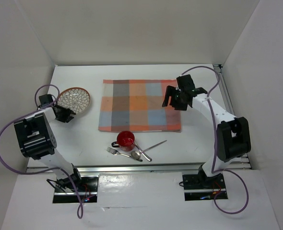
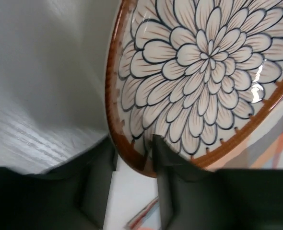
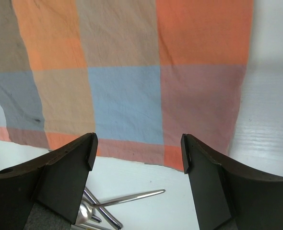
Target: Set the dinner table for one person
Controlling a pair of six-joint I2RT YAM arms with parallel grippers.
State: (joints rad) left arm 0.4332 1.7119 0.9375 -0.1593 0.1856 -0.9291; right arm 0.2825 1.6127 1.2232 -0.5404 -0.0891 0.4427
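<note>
in the left wrist view the plate (image 2: 204,72) runs off the top and right edges. the stretch of its rim pinched in the left gripper (image 2: 133,154) is partly hidden behind one finger. beyond that finger the cloth mat (image 2: 271,148) is only a blur. below the wide-apart right gripper (image 3: 139,148), the cutlery (image 3: 127,196) is cut by the bottom edge and partly covered by a finger, but some of the pieces can still be told apart.

White flat tabletop (image 1: 132,76). Orange-and-blue checked cloth mat (image 1: 139,105) at centre. Round brown-rimmed patterned plate (image 1: 76,98) lies left of the mat, apart from it, with the left gripper (image 1: 64,115) at its near rim. Right gripper (image 1: 172,101) is over the mat's right edge. Red cup (image 1: 125,139), steel fork (image 1: 113,151), spoon (image 1: 135,155) and knife (image 1: 154,146) are clustered just nearside of the mat.
</note>
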